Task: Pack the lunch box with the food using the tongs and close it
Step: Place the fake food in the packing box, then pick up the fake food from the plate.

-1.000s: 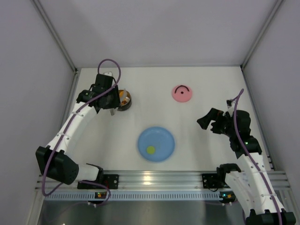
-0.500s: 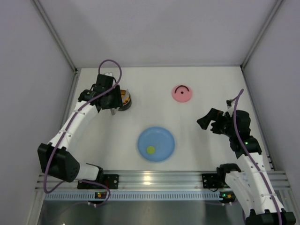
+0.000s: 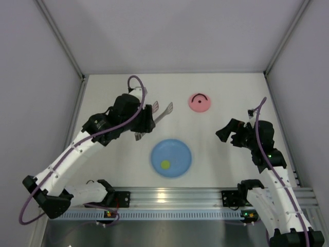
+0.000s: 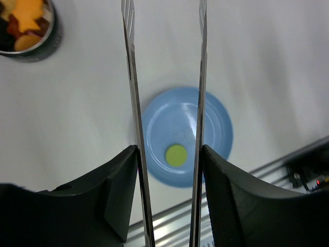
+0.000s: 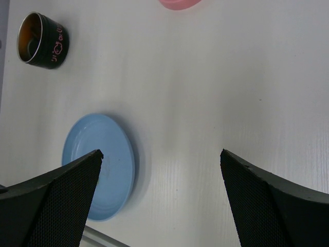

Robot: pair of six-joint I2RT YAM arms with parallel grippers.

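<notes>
My left gripper (image 3: 146, 119) (image 4: 168, 149) is shut on the silver tongs (image 3: 163, 112). Its fingers (image 4: 121, 175) press the two slim arms (image 4: 132, 77), which stay spread with nothing between them; their tips run off the top of the left wrist view. The lunch box (image 4: 25, 25) (image 5: 43, 41) holds several food pieces and stands open at the back left; my left arm hides it in the top view. One yellow-green food piece (image 3: 165, 164) (image 4: 176, 155) lies on the blue plate (image 3: 177, 149). The pink lid (image 3: 199, 102) lies at the back. My right gripper (image 3: 226, 135) (image 5: 161, 152) hangs open and empty.
The blue plate (image 4: 216, 128) (image 5: 118, 154) sits near the front middle, close to the aluminium rail (image 3: 175, 195). White walls enclose the table on three sides. My right arm stands at the right side of the table.
My left arm has swung from over the lunch box to the right and toward the plate, carrying the tongs. The right arm has not moved.
</notes>
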